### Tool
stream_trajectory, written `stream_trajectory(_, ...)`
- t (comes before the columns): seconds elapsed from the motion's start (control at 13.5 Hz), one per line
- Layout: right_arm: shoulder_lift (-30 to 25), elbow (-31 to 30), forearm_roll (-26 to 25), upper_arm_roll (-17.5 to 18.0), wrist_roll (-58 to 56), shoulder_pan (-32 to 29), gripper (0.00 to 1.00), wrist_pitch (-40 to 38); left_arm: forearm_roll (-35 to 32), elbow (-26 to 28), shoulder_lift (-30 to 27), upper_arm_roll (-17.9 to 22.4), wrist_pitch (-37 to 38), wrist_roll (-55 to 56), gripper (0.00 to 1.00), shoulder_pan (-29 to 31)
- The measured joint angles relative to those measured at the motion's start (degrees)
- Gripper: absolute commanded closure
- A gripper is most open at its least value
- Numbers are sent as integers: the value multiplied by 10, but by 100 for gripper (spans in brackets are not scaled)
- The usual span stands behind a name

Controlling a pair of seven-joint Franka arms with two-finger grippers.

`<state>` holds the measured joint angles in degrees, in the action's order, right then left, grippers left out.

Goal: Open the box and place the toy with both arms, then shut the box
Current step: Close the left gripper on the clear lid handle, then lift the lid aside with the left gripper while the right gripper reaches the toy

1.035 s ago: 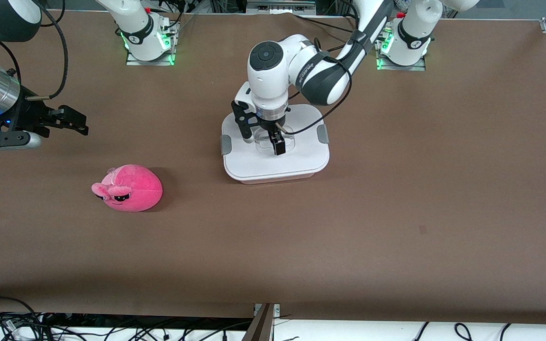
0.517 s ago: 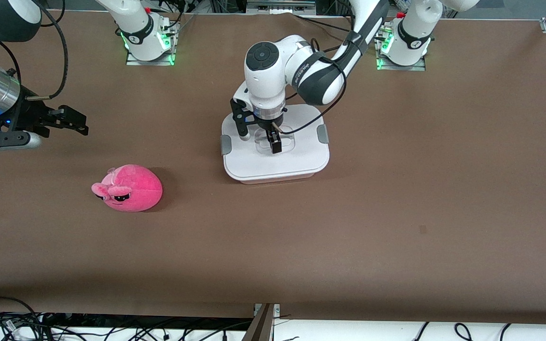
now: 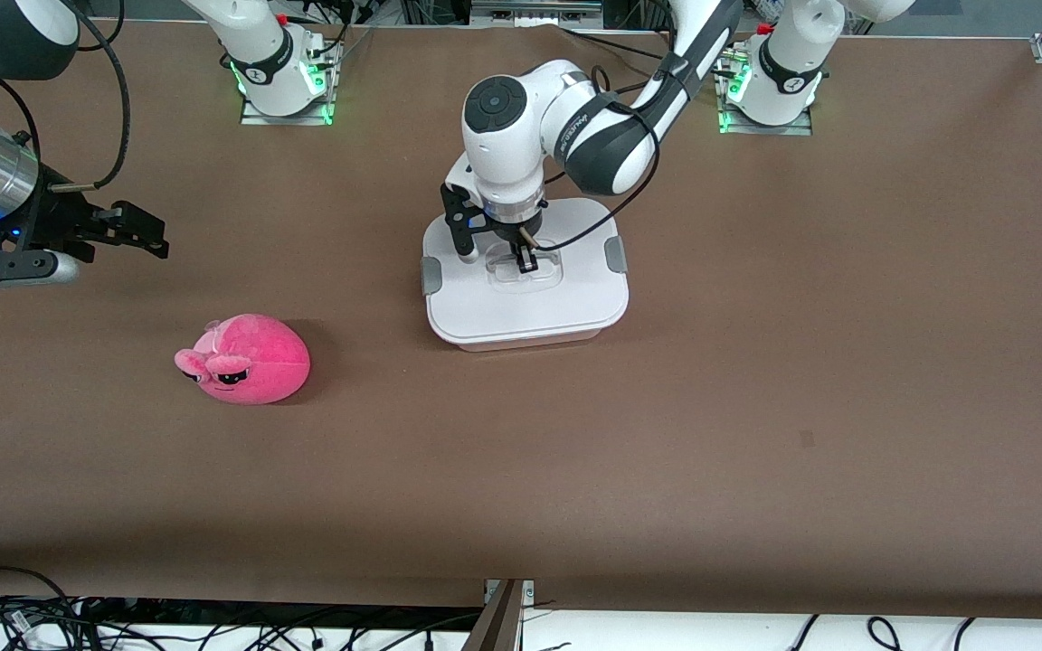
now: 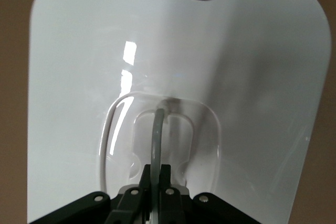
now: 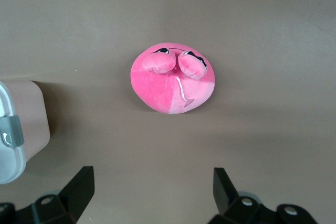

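Fingers: left gripper (image 3: 527, 264) pinched on clear handle (image 4: 156, 129) of white lid (image 3: 566, 303); right gripper (image 5: 152, 192) spread, empty, waiting over table (image 3: 756, 407).
Advice: lid is best lifted straight.

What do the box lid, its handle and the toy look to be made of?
The lid looks like smooth glossy white plastic: it throws sharp highlights in the left wrist view. Its handle, held in the shut left gripper, seems clear plastic, since the lid shows through it. The toy looks like soft pink plush, matte and fuzzy, with a stitched seam.

left gripper (image 3: 525, 261) low, fingers (image 4: 164, 182) pinched together; right gripper (image 5: 152, 192) waiting, fingers spread wide
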<state>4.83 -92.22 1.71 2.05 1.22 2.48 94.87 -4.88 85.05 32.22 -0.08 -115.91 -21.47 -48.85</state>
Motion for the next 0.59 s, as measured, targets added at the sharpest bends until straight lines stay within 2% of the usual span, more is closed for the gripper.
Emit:
stream_trajectory(0.37,10,-1,0,0,0,0,0,15,5,-3,-25,0,27,1,100,0)
stream_trajectory(0.59,54,-3,0,0,0,0,0,27,5,-22,-39,1,77,1,100,2)
